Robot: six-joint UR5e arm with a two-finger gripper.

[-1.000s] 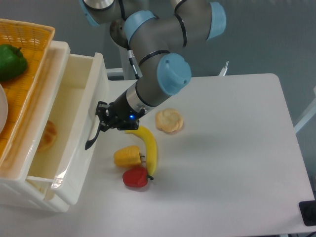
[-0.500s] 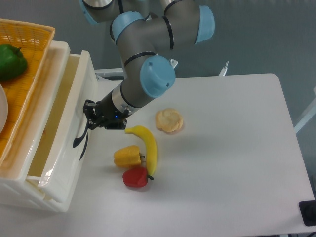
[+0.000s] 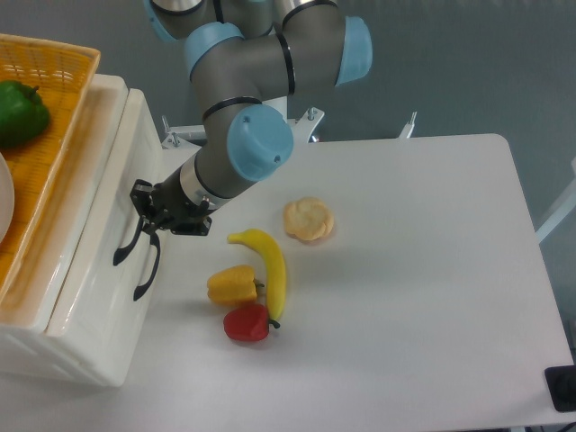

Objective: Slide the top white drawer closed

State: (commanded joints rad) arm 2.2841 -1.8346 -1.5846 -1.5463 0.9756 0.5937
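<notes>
Now the top white drawer (image 3: 103,225), flush with its cabinet.

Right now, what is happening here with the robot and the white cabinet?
The robot arm presses its claw against the front of the top white drawer, near the black handle. The drawer looks closed or almost closed. A banana, two peppers and a cookie lie untouched on the table.

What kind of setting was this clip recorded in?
Most likely a robotics lab staged as a mock kitchen: an industrial arm with its end effector at a white drawer cabinet, toy-looking food such as a banana on a bare white table.
</notes>
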